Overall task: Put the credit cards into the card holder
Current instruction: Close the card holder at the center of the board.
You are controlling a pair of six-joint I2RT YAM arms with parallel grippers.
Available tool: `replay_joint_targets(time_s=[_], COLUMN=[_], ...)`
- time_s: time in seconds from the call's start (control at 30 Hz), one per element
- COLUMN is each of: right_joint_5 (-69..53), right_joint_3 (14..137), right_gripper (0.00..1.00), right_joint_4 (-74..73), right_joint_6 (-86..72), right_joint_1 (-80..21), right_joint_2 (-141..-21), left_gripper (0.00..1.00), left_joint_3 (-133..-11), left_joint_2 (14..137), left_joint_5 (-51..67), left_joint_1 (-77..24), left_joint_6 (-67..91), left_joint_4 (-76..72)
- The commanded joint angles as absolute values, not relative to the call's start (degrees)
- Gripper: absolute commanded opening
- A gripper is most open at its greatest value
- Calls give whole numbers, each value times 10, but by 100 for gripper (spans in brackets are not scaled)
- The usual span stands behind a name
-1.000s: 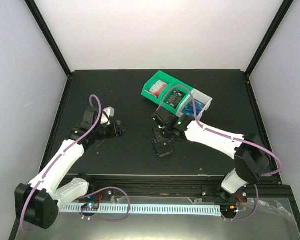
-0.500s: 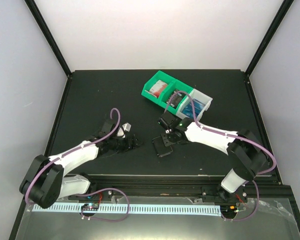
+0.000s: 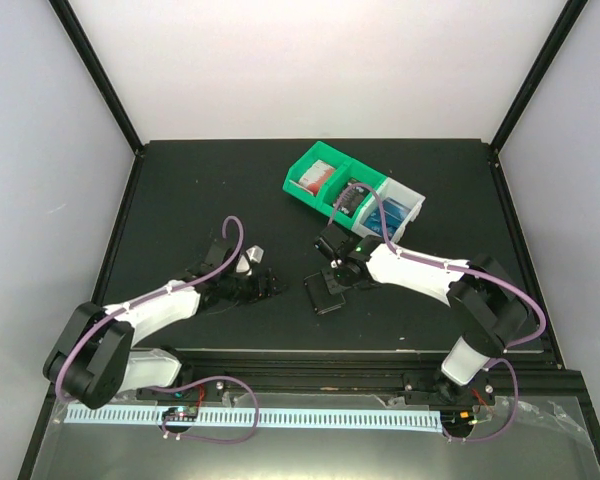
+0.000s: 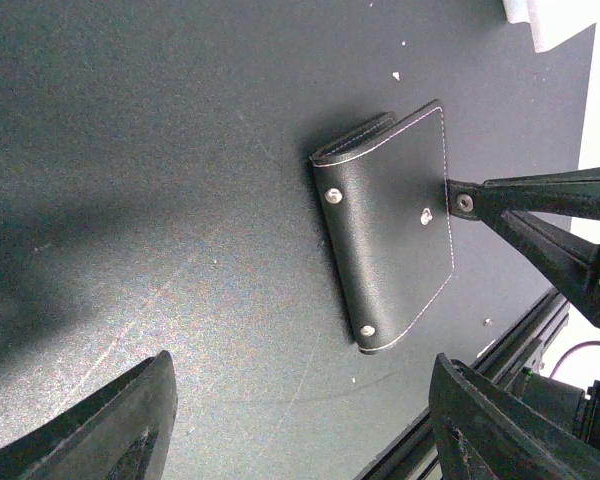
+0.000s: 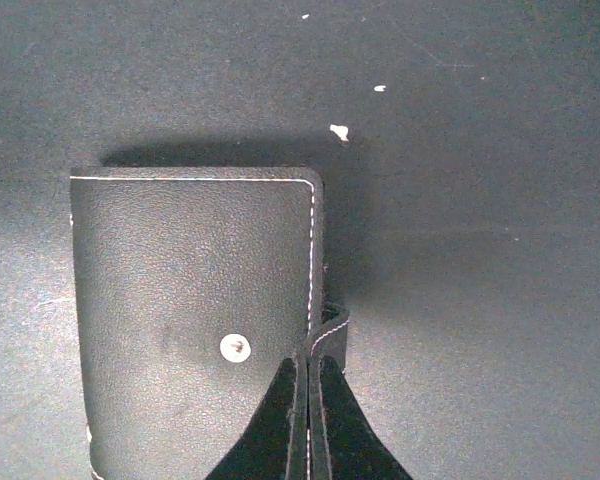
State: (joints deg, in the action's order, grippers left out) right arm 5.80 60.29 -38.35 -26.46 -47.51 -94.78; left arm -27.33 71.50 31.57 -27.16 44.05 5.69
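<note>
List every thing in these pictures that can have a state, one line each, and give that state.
card holder: folded, flat on the table, snap tab unfastened.
right gripper: shut on the card holder's tab.
left gripper: open, empty, above the table.
credit cards: lying in the bins.
green bin: upright, holding cards.
white bin: upright, holding blue cards.

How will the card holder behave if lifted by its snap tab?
The card holder looks like soft stitched leather, so it will probably flex and hang from the tab rather than stay flat. Thin and small, likely light. Its grained surface probably won't slip in the right fingers.
</note>
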Motion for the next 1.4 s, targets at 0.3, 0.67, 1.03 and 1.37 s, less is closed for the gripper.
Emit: replay_joint_targets(time_s=[0.3,0.67,1.03,1.37], right_joint_5=[-34,-103,-139,-145], right_joint_3=[596,591,587,591], right_gripper=[1,1,1,1], right_joint_4=[-316,-281,-259,-260], right_joint_6=[-253,-236,-230,-232], right_joint_1=[-473,-473,-472,-473], right_joint_2=[-948,-973,-992,-999], left_gripper=[65,43,31,28], left_joint_3=[-299,-351,-374,-376], left_joint_2=[793,886,925,935], left_joint_5=[297,248,196,189], left_joint_1=[-317,-359,-374,-378], left_joint_6=[467,474,465,462], left_joint_4=[14,36,67,72])
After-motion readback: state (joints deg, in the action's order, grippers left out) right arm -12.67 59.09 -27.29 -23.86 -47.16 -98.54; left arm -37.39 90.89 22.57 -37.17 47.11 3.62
